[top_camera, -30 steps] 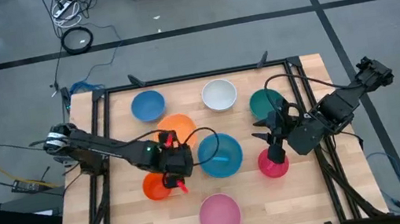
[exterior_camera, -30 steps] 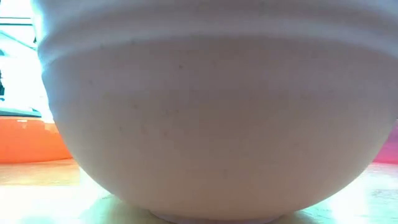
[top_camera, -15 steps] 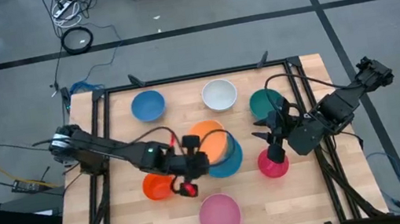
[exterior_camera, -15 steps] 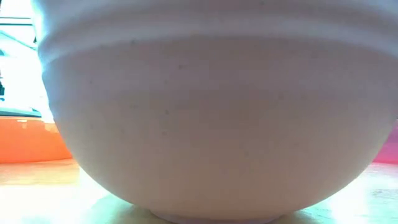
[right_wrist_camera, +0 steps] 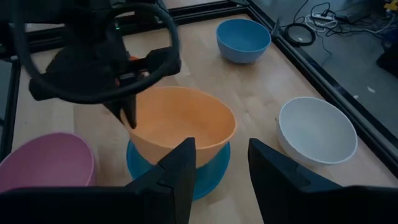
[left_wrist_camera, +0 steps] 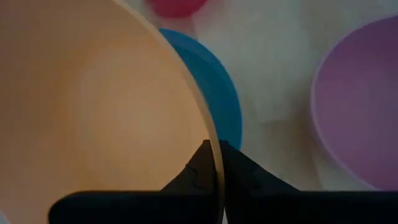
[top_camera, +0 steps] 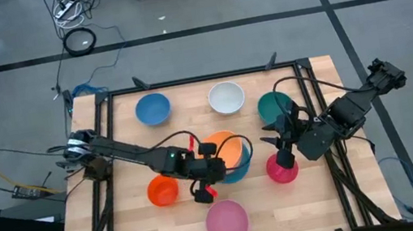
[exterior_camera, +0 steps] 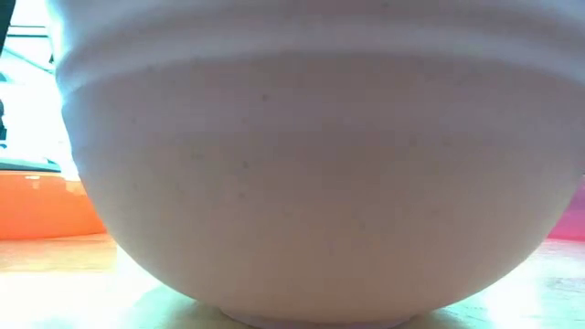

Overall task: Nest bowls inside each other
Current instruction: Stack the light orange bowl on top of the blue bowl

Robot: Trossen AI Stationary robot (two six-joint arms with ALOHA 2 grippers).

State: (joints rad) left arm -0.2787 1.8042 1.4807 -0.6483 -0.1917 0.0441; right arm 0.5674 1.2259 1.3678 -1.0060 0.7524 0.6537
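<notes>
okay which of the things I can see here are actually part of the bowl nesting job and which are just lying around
Part of the job:
- orange bowl, pinched at its rim by the left end effector, over the light blue bowl
- blue bowl
- white bowl
- teal bowl
- red-orange bowl
- magenta bowl
- pale pink bowl

Just lying about:
- coiled black cable on the floor
- power strip

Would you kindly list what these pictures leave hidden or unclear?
- Low view: the pale pink bowl fills the frame, hiding both arms and most bowls.
- High view: the left gripper covers part of the orange bowl; the light blue bowl beneath shows only as a sliver.
- High view: the right gripper hides part of the magenta bowl.
- Left wrist view: the orange bowl is cut off by the frame edges.
</notes>
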